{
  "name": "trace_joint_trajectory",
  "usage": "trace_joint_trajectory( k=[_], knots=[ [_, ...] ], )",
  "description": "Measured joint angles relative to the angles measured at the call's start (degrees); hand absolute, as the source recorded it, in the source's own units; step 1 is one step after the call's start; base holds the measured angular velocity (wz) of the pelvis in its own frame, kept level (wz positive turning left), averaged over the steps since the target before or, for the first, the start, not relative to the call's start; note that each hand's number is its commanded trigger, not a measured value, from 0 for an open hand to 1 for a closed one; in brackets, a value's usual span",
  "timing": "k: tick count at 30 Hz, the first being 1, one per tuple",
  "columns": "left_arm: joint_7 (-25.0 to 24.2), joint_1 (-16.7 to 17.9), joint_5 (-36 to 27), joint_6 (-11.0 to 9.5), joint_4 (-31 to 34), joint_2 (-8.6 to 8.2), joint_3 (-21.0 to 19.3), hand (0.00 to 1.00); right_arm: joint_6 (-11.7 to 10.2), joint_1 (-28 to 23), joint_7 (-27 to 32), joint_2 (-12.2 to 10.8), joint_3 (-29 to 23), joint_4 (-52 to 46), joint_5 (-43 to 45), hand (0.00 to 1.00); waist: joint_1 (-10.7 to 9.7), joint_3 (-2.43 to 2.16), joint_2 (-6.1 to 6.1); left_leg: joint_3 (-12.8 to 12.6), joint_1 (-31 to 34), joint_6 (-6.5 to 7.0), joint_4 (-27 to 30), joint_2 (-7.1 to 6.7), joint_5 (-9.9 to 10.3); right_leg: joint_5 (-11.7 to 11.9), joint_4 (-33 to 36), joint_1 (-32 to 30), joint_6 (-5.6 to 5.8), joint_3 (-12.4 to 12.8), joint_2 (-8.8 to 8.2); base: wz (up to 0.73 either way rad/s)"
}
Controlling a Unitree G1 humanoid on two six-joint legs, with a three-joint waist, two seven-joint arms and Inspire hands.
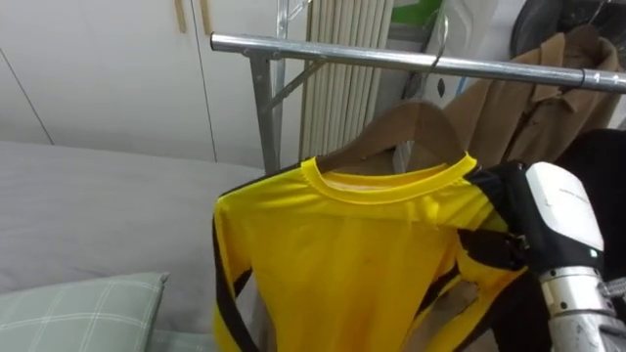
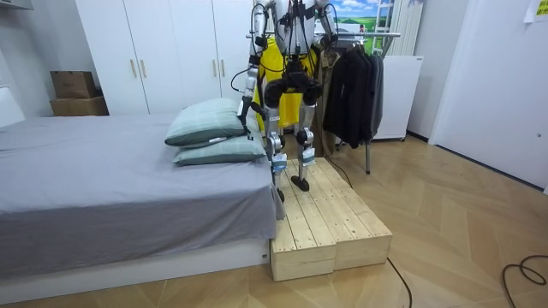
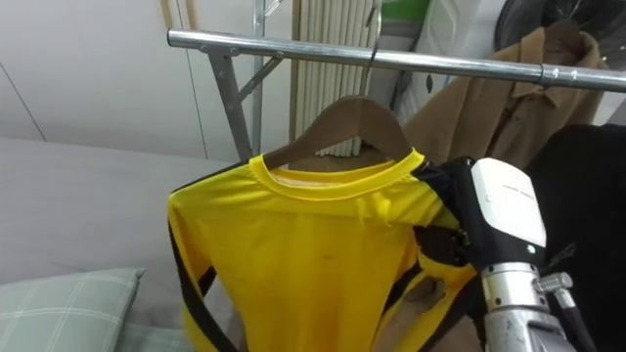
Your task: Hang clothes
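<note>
Shirt (image 1: 342, 254), yellow, sits on a wooden hanger (image 1: 411, 127) just below the rail (image 1: 333, 54) in the left eye view, its shoulders running left to right, roughly along the rail. The right hand (image 1: 553, 220) is at the shirt's right shoulder, back turned to the camera, so the shirt lies to its left. Its fingers are closed on the cloth, and they clamp it. A brown coat (image 1: 528, 108) hangs further right on the rail. In the room view the robot stands on a wooden platform (image 2: 330, 222) between the bed (image 2: 103, 188) and the dark coats (image 2: 351, 85), facing the rack with the shirt raised before it. The left hand (image 2: 245, 108) hangs low by the pillows (image 2: 205, 128), too small to read. In the right eye view the hook (image 3: 371, 39) crosses the rail from above. Whether it bears on the rail cannot be told. Seating it likely falls to the right hand, which is nearer.
</note>
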State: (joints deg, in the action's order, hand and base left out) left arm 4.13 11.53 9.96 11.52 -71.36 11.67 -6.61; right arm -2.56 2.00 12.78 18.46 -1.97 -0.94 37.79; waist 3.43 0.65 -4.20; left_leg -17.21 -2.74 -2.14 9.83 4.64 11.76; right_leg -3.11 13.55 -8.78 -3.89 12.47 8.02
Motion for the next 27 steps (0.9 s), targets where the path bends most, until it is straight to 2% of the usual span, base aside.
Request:
trace_joint_trajectory(
  k=[3,7,12,15,22,27],
  knots=[
    [-0.5,0.0,1.1,0.0,0.0,0.01,-0.1,0.00,0.2,0.0,-0.4,0.7,-0.8,0.0,-3.6,1.00,0.1,0.00,-0.01,0.2,0.0,-0.01,-0.1,0.02,0.0,0.0,0.1,0.1,-0.04,-0.1,-0.02,0.00],
    [-1.2,0.1,2.1,0.0,0.0,0.07,-1.0,0.00,0.3,0.3,-1.6,1.7,-1.3,0.0,-4.1,1.00,0.1,0.05,-0.10,0.3,-0.2,-0.01,-0.1,0.03,0.0,0.0,0.0,0.3,-0.07,-0.4,-0.17,0.00],
    [-1.4,0.1,2.1,-0.2,0.4,0.13,-1.4,0.00,1.8,1.4,-4.3,2.0,-1.3,0.4,-6.6,1.00,0.0,0.12,-0.42,0.9,-0.1,-0.01,-0.1,-0.07,0.0,-0.4,-0.1,0.3,-0.19,-1.4,-0.48,0.07],
    [-1.4,0.1,2.0,-0.3,0.8,0.31,-1.6,0.00,1.9,2.7,-6.1,2.6,-1.3,2.6,-10.2,1.00,0.1,0.11,-0.54,1.5,0.0,-0.03,0.0,-0.06,0.0,-0.6,0.0,0.0,-0.33,-1.9,-0.51,0.11],
    [-2.0,0.2,2.1,-0.3,1.0,0.51,-2.7,0.00,4.0,4.7,-11.2,3.2,-1.3,5.2,-17.4,1.00,0.1,0.15,-0.67,1.9,-0.2,-0.11,0.0,0.11,0.0,-0.7,0.0,0.2,-0.53,-2.0,-0.69,0.01],
    [-2.4,0.3,2.1,-0.3,1.4,0.83,-3.4,0.00,4.0,6.2,-14.1,4.0,-1.4,7.2,-17.7,1.00,0.1,0.30,-1.41,1.9,-0.3,-0.12,0.1,0.06,0.0,-0.8,-0.1,0.8,-0.48,-2.0,-0.64,0.01]
  ],
)
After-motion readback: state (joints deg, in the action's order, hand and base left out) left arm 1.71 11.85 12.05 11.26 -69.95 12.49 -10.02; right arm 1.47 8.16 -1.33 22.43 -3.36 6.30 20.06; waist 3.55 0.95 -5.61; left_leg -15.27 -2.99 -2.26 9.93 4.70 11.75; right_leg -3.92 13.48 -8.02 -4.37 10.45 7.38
